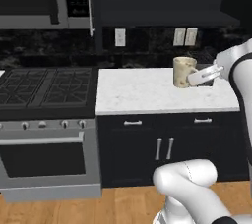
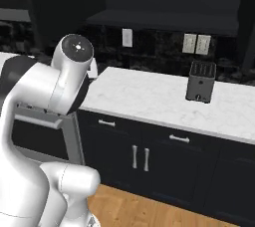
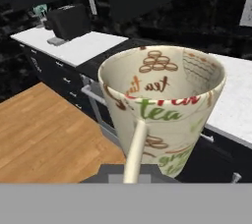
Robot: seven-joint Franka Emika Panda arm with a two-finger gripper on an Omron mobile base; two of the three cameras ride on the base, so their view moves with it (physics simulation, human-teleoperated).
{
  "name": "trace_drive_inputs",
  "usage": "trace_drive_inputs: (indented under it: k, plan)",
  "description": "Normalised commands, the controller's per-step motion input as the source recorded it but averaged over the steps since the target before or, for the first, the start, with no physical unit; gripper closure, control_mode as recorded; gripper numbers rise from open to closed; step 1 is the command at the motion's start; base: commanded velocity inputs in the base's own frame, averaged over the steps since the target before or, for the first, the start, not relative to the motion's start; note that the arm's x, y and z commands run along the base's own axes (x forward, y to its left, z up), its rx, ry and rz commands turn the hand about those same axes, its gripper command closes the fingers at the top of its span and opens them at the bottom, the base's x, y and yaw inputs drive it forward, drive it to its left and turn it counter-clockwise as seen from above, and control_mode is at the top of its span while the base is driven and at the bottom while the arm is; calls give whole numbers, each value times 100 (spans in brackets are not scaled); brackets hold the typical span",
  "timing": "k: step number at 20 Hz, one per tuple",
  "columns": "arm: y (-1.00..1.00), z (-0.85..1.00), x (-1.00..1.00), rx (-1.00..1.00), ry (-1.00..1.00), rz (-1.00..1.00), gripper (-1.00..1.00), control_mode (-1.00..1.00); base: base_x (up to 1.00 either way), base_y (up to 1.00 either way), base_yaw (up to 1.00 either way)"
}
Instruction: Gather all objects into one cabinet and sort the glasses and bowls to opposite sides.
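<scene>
On my left I see the stove [image 1: 47, 88], then the white counter [image 1: 142, 93]. Above its right part a cream mug [image 1: 184, 71] hangs upright, clear of the surface, its handle pinched in my gripper [image 1: 201, 76], jaws clenched nearly together on it. Further right a dark toaster [image 2: 200, 81] stands on the counter.

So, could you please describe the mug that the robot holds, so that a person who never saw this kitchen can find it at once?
Look at the white counter to the right of the stove. Above its far right part, beside the black toaster, the pincer is shut on the handle of a cream mug. The hand view shows "tea" lettering in red and green on the mug.
</scene>
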Motion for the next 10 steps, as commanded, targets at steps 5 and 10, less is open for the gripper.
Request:
trace_drive_inputs:
  k: [5,10]
  plan:
    - [0,0,0,0,0,0,100,100,-8,100,8]
    - [0,0,0,0,0,0,100,100,0,100,2]
